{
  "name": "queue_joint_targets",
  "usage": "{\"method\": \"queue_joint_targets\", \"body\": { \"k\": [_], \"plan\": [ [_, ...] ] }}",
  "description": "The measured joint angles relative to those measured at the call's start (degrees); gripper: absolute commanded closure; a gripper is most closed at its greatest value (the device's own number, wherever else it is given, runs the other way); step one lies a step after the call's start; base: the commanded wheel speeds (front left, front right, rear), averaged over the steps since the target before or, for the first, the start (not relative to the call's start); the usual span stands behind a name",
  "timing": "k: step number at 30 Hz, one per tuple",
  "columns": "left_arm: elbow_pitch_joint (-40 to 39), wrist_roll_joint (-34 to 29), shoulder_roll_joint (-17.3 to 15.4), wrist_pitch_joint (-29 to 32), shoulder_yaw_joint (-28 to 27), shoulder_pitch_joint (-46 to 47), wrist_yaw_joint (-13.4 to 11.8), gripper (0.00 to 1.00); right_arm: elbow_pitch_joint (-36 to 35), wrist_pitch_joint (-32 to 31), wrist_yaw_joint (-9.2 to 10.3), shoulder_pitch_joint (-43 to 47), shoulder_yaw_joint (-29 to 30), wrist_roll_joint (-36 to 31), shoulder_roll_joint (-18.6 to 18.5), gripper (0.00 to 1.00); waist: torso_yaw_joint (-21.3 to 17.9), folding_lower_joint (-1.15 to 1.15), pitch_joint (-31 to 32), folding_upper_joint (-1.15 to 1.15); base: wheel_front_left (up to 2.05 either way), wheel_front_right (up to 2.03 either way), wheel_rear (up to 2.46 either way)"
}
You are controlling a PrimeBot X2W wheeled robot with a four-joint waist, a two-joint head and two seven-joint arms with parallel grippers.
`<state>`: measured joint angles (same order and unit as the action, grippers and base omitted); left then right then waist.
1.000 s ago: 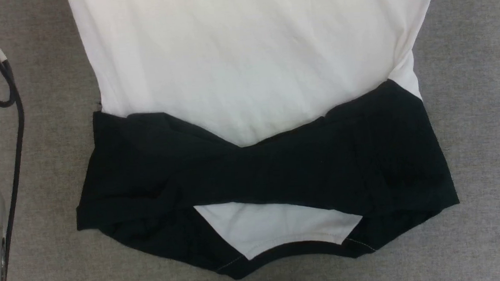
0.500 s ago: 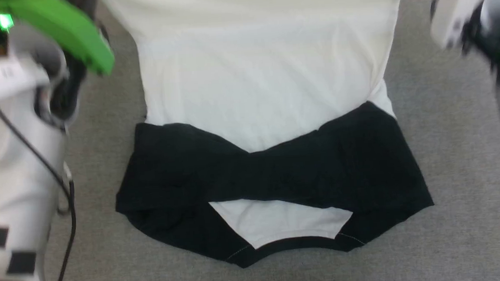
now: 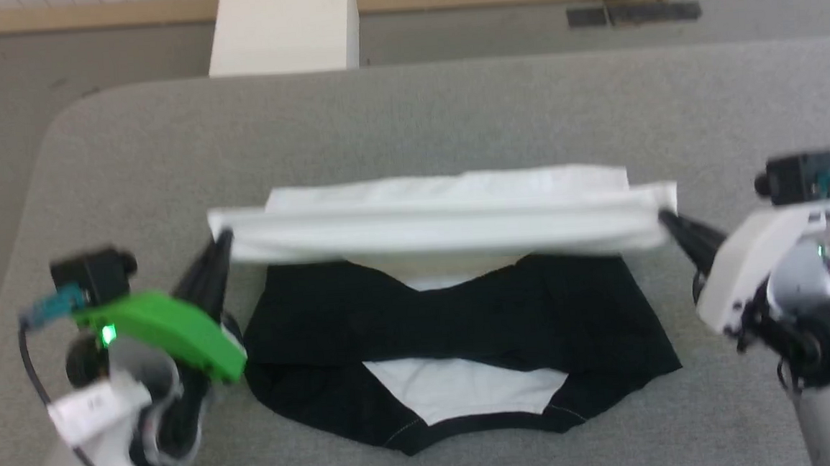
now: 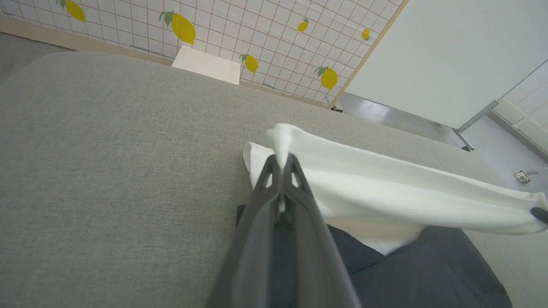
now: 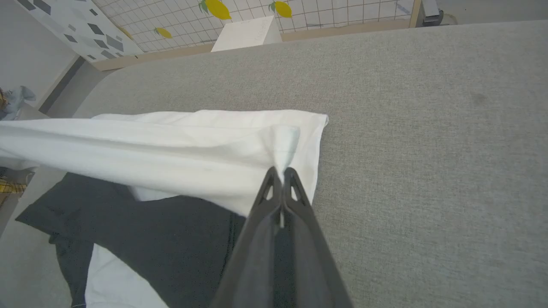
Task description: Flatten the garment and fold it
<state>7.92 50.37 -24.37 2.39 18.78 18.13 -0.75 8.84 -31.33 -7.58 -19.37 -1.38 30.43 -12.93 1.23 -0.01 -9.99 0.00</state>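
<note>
The garment [image 3: 450, 223] lies on the grey table [image 3: 408, 118], its black sleeves [image 3: 456, 310] crossed over the white body near me. Its white hem end is lifted and stretched into a taut band between both grippers, carried over toward the sleeves. My left gripper [image 3: 222, 239] is shut on the band's left corner; the left wrist view has white cloth [image 4: 385, 188] pinched at the fingertips [image 4: 282, 160]. My right gripper [image 3: 665, 218] is shut on the right corner, and the right wrist view has the cloth [image 5: 171, 154] bunched at its tips [image 5: 280, 173].
A white box [image 3: 283, 25] stands on the floor beyond the table's far edge. A tiled wall with lemon prints [image 4: 184, 28] runs behind it. Bare grey tabletop [image 5: 428, 128] lies on every side of the shirt.
The head camera has tilted up, so the table's far edge is now in view. Both grippers have carried the white hem up and toward the sleeves, folding the body over.
</note>
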Motion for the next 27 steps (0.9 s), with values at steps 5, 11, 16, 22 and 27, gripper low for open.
{"method": "queue_joint_targets", "body": {
  "k": [5, 11, 16, 22, 27],
  "plan": [
    [-4.72, 2.23, 0.82, -0.74, -1.07, -8.52, -2.7, 1.0, -2.74, -0.54, 0.0, 6.13, 2.58, -0.12, 1.93, 1.0, -0.01, 0.0, 2.97, 0.0, 0.0, 0.0, 0.0],
    [-8.62, 4.36, 1.1, 0.26, -0.83, -17.47, -5.97, 1.0, -5.48, -1.89, 0.0, 13.09, 5.49, -0.63, 4.25, 1.0, -0.4, 0.0, 5.06, 0.0, 0.0, 0.0, 0.0],
    [-7.82, 4.83, 1.54, 2.13, 0.89, -19.98, -7.47, 1.0, -5.46, -2.57, 0.0, 16.69, 6.17, -1.12, 5.08, 1.0, -0.07, 0.0, 5.33, 0.0, 0.0, 0.0, 0.0],
    [-3.01, 4.52, 1.69, 4.46, 2.66, -20.57, -9.27, 1.0, -3.08, -3.05, 0.0, 19.26, 4.55, -2.8, 5.43, 1.0, -0.02, 0.0, 5.85, 0.0, 0.0, 0.0, 0.0],
    [-0.7, 4.32, 1.99, 5.92, 3.14, -20.6, -11.09, 0.91, -0.29, -3.03, 0.0, 19.85, 2.63, -3.15, 4.89, 0.99, 0.08, 0.0, 6.38, 0.0, 0.0, 0.0, 0.0]
  ]
}}
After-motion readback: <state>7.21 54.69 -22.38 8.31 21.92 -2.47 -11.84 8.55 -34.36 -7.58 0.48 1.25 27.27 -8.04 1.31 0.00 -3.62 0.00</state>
